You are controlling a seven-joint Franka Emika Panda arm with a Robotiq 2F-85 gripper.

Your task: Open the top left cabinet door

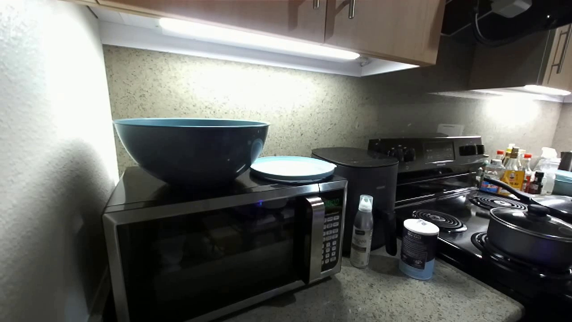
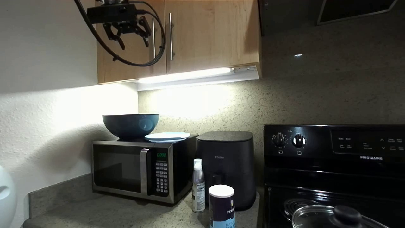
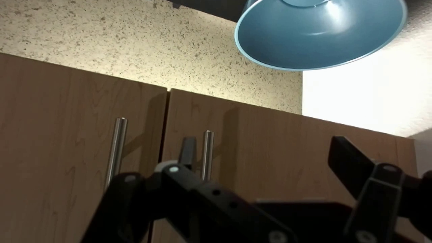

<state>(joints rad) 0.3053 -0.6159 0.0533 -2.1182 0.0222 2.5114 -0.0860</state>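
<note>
The top left cabinet door (image 2: 118, 71) is light wood and closed, level with the right door (image 2: 212, 34). Its vertical metal handle (image 2: 154, 39) runs near the seam between the two. In an exterior view my gripper (image 2: 134, 45) hangs in front of that door, jaws spread wide and holding nothing. The wrist picture is upside down, so the left door (image 3: 276, 135) lies on its right side. There the handle (image 3: 208, 152) shows between the fingertips, close beside one finger (image 3: 189, 152); contact cannot be told. The door's lower part (image 1: 214, 13) and handle end (image 1: 316, 4) show in an exterior view.
A dark blue bowl (image 2: 130, 126) and a pale plate (image 2: 167, 136) sit on the microwave (image 2: 120, 167) below the cabinet. A black cable (image 2: 107, 47) loops around my gripper. The side wall (image 2: 47, 63) borders the door. An air fryer (image 2: 226, 171) and stove (image 2: 316, 171) stand to the right.
</note>
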